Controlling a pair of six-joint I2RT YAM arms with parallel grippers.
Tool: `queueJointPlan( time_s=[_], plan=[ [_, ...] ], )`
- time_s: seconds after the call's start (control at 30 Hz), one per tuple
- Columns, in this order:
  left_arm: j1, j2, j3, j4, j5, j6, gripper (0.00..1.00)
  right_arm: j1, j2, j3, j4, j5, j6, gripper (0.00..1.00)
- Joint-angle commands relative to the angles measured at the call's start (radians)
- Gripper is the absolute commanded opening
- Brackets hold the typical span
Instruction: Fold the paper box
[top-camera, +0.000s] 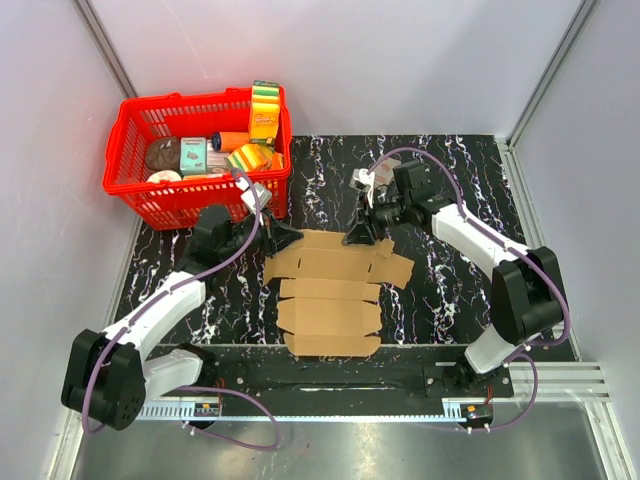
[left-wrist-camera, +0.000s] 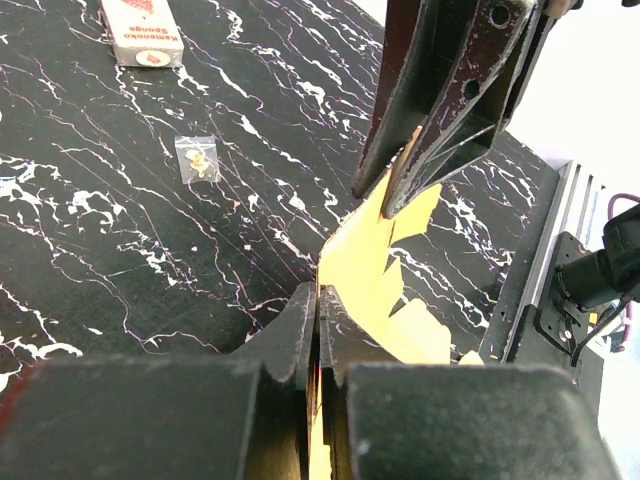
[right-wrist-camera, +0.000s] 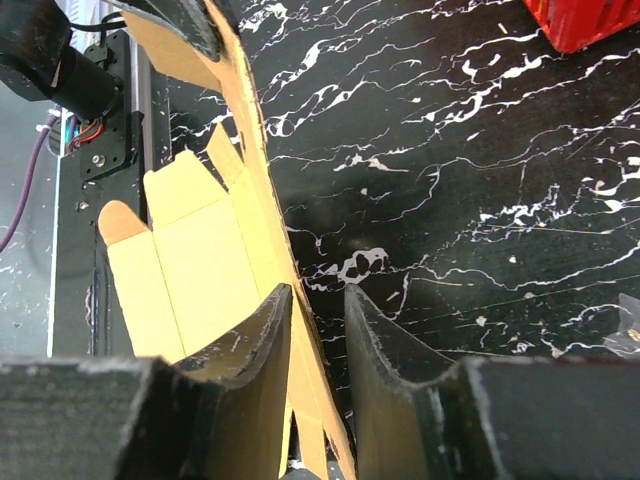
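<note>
Currently the flat brown cardboard paper box (top-camera: 330, 295) lies on the black marbled surface (top-camera: 445, 300), far edge raised; left pincer (left-wrist-camera: 317, 300) clenched on it; right pincer (right-wrist-camera: 318, 300) straddles it, unclosed; opposing pulls could tear the flap.

Overhead, two wrist close-ups on paper box (top-camera: 330, 290)

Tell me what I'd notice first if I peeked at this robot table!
A bright red plastic basket stuffed with colourful packets sits at the far left of the black marbled table. In the middle lies a flat brown cardboard sheet with flaps. The left arm's fingers pinch its far edge, while the right arm's fingers straddle that edge with a gap showing.
</note>
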Motion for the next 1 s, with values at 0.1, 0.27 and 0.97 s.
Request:
queueJointPlan(
  time_s=[0.1, 0.27, 0.97],
  plan=[
    [-0.001, 0.010, 0.058, 0.062, 0.000, 0.019, 0.00, 0.029, -0.015, 0.012, -0.030, -0.026, -0.001, 0.26],
    [0.001, 0.012, 0.055, 0.060, -0.010, 0.021, 0.00, 0.035, -0.028, 0.010, -0.021, -0.002, 0.033, 0.07],
    [0.001, 0.024, 0.043, 0.066, -0.034, 0.007, 0.24, 0.094, -0.105, 0.016, -0.023, 0.221, 0.247, 0.00]
  ],
)
